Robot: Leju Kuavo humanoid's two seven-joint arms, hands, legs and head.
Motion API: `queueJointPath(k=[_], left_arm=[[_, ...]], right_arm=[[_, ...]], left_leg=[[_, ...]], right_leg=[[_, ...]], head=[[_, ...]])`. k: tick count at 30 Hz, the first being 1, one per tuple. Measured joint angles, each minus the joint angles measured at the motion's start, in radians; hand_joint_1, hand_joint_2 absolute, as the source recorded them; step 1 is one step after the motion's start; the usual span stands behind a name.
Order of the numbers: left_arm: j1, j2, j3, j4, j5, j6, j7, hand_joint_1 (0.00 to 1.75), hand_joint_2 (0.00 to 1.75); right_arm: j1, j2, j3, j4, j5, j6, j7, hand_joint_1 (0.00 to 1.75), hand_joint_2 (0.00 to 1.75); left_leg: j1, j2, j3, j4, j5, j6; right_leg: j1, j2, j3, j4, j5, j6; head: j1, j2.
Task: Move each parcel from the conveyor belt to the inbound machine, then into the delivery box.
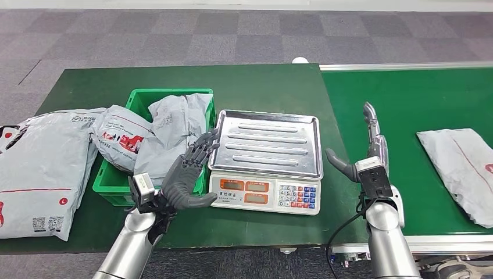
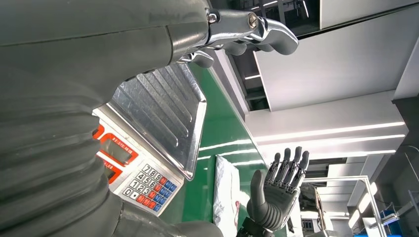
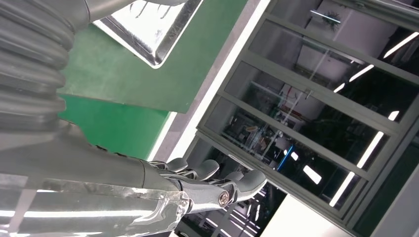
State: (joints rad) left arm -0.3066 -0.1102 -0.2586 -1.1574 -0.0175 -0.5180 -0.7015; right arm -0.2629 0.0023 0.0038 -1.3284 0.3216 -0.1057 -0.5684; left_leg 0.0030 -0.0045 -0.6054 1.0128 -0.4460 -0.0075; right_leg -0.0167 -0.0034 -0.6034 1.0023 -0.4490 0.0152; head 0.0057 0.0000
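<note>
We find the left robot hand (image 1: 189, 174) empty, fingers apart and loosely curved, poised between the green box (image 1: 135, 100) and the scale (image 1: 264, 152), just beside the scale's front left corner. We judge this a resting posture at the hand-over point between weighing and boxing, since nothing lies in its grasp. The right robot hand (image 1: 367, 150) is likewise empty, fingers extended and thumb spread, held upright over the seam where the surface (image 1: 264, 78) meets the belt (image 1: 407, 99). It faces the scale side, but its place suits a reach for the next item.

The scale's steel tray (image 1: 264, 142) carries nothing (the inbound step is therefore not yet begun for the pending item). One grey parcel (image 1: 462, 168) lies flat on the belt, well apart from the right robot hand, toward the far right edge of the head view.

In the box, grey bags (image 1: 168, 131) are heaped above the rim, one draped over its left wall; we take these as processed. A large bag (image 1: 40, 174) lies on the surface left of the box, outside it.

Our judgement: the next move is a right-hand reach to the belt parcel. The box looks nearly full, so spill-over is a risk.
</note>
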Motion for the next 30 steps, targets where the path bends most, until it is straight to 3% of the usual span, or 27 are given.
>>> queueJointPath(k=[6, 15, 23, 30], left_arm=[[0.015, 0.009, 0.009, -0.012, 0.022, 0.002, 0.000, 0.00, 1.75], [0.105, 0.056, 0.161, -0.074, 0.039, -0.079, -0.001, 0.00, 1.75], [0.118, 0.061, 0.192, -0.084, 0.037, -0.081, -0.001, 0.00, 1.75], [0.112, 0.058, 0.197, -0.069, -0.002, -0.036, -0.001, 0.00, 1.75]], right_arm=[[0.000, -0.002, 0.000, 0.003, 0.022, -0.022, 0.021, 0.00, 1.75], [0.003, -0.031, -0.044, 0.055, 0.136, -0.091, 0.010, 0.00, 1.75], [0.003, -0.033, -0.051, 0.075, 0.141, -0.096, 0.010, 0.00, 1.75], [-0.011, -0.036, -0.072, 0.103, 0.223, -0.134, 0.059, 0.00, 1.75]], left_leg=[[0.000, 0.000, 0.000, 0.000, 0.000, 0.000], [0.001, 0.001, 0.000, 0.000, -0.001, -0.001], [0.000, 0.001, 0.000, 0.000, -0.001, -0.001], [0.000, 0.001, 0.000, 0.000, -0.001, -0.001]], right_leg=[[0.000, 0.000, 0.000, 0.000, 0.000, 0.000], [0.000, 0.001, 0.000, 0.000, -0.001, -0.001], [0.000, 0.000, 0.000, 0.000, -0.001, -0.001], [0.000, 0.001, 0.000, 0.000, -0.001, -0.001]], head=[[0.000, 0.000], [0.000, 0.000], [0.000, 0.000], [0.000, 0.000]])
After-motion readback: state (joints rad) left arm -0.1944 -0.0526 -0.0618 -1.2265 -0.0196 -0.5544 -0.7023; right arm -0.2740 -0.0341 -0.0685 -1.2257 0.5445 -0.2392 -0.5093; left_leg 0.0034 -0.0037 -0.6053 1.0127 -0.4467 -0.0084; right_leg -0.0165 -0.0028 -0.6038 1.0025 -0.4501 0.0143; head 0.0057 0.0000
